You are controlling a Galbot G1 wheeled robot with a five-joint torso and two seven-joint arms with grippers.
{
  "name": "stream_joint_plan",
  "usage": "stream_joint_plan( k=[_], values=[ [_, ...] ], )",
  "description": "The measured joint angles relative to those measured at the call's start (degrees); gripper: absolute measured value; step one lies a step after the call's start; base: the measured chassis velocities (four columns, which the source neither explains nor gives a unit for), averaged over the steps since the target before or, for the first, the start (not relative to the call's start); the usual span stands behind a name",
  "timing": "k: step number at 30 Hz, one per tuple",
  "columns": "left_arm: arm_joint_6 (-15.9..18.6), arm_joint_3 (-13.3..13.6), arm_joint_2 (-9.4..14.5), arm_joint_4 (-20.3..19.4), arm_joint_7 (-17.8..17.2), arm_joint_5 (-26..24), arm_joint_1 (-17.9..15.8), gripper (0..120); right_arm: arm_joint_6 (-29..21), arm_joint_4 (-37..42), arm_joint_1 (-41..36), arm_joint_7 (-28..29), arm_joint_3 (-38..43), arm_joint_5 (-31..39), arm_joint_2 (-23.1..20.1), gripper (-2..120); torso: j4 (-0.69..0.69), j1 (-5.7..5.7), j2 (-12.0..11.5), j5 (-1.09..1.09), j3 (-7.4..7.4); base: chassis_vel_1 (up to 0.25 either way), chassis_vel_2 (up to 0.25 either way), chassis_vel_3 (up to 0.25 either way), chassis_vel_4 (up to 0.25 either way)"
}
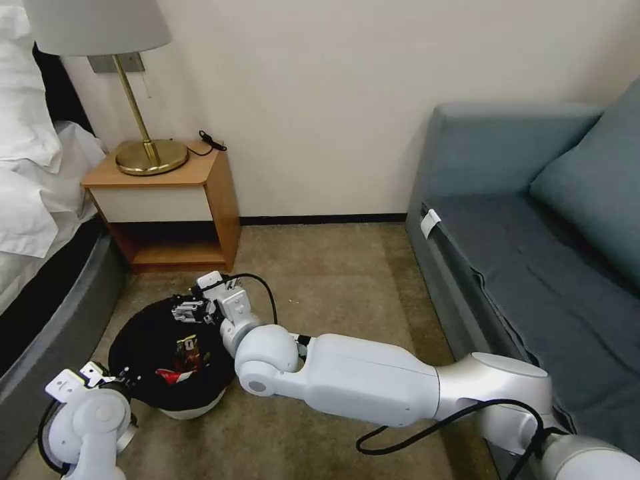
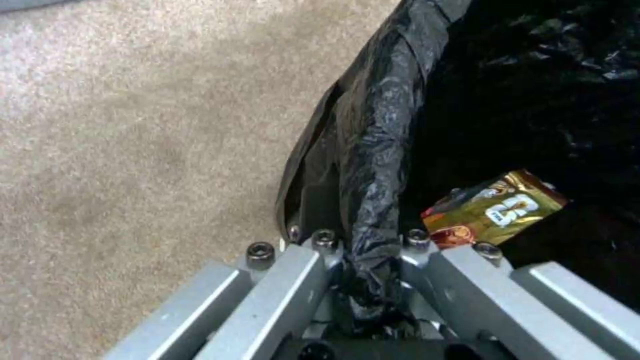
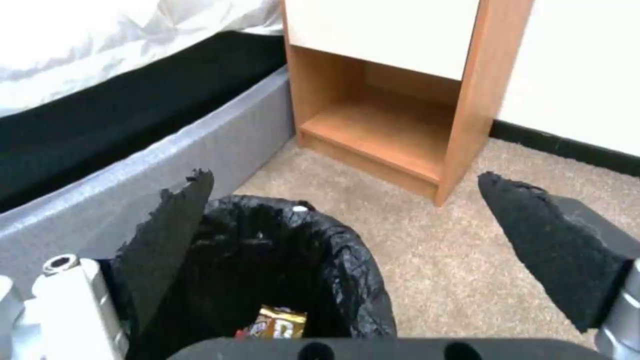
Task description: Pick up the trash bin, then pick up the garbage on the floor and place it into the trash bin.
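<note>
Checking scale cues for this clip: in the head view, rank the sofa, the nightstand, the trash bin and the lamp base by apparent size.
1. Sofa, largest.
2. Nightstand.
3. Trash bin; it looks close to the nightstand, but it sits nearer the camera, so this ranking is unsure.
4. Lamp base, smallest.

beige carpet (image 1: 320,280), nightstand (image 1: 167,207), seemingly sofa (image 1: 527,233)

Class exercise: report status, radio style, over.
Left gripper shut on trash bin rim. Right gripper open, over the bin. Candy wrapper inside bin. Nothing in the way.
</note>
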Motion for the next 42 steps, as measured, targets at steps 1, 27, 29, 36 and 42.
stream_joint_plan(
  k=[1,27,29,36,42],
  values=[
    [0.00,-0.01,0.00,0.05,0.25,0.24,0.03,4,0.00,0.00,-0.05,0.00,-0.01,-0.01,0.00,100,0.00,0.00,0.00,0.00,0.00,0.000,0.000,0.000,0.000],
    [-34.46,-2.92,1.14,-7.58,52.78,33.04,11.99,94,4.08,8.94,-7.02,-6.54,14.26,-7.65,-7.74,100,0.00,0.00,0.00,0.00,0.00,0.000,0.000,0.000,0.000],
    [-35.60,-2.75,1.26,-7.80,53.92,33.14,12.17,98,4.37,10.71,-8.63,-7.38,16.98,-9.88,-9.46,100,0.01,0.00,0.00,0.01,-0.01,0.000,0.000,0.000,0.000],
    [-36.63,-0.97,2.03,-9.65,55.12,35.80,12.49,100,6.11,21.84,-20.80,-11.78,35.42,-22.61,-26.54,100,-0.06,0.00,0.00,0.04,0.00,0.000,0.000,0.000,0.000],
    [-37.42,0.79,1.75,-9.70,54.70,38.74,12.59,100,3.77,32.63,-37.96,-10.39,52.48,-31.80,-30.32,100,-0.01,0.00,0.01,0.02,-0.01,0.000,0.000,0.000,0.000]
  ],
)
